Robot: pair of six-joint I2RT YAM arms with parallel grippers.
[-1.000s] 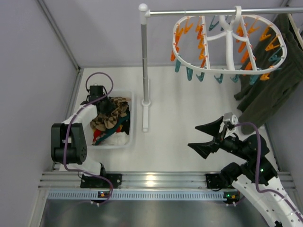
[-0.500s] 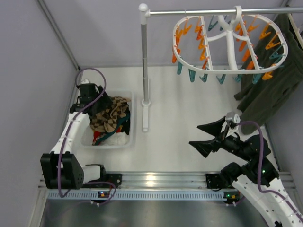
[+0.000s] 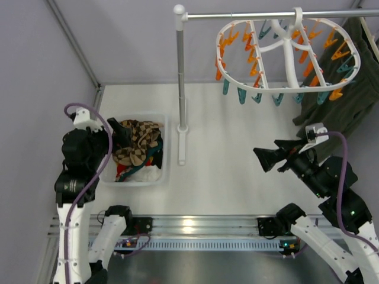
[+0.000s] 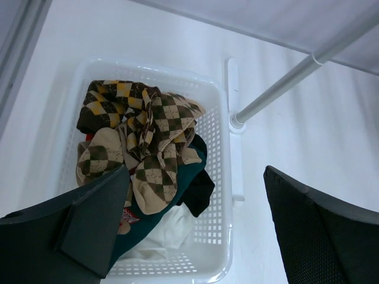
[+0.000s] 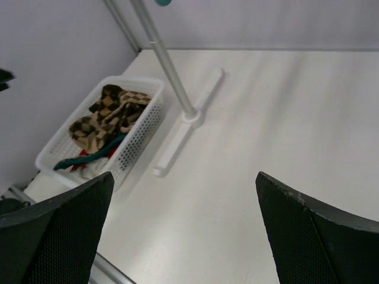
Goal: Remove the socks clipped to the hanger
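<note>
The socks, brown and tan argyle, lie in a loose heap in a white basket. The basket sits by the left edge of the worktop, closer to the near-left corner than to the far-left one. The socks top the pile towards the basket's far end. Under them are a teal sock, a black sock, a bit of red and a white cloth.

The left gripper hangs above the basket's left side, apart from the heap. Its jaws are spread wide and grip nothing.

The hanger, a white oval with cross bars, hangs by its hook from the rail of a grey rack, above the far-right corner. Orange clips and teal clips dangle from its frame. A dark green garment drapes down along the right edge, just beside the hanger's right end. The rack's pole rises from a long white foot. The foot lies just right of the basket and runs from far to near.

The right gripper is held over the right part of the worktop, well apart from both hanger and basket, and points towards the left edge. Its jaws are also wide apart and grip nothing. In the right wrist view they frame bare worktop, with the foot and the basket beyond.
</note>
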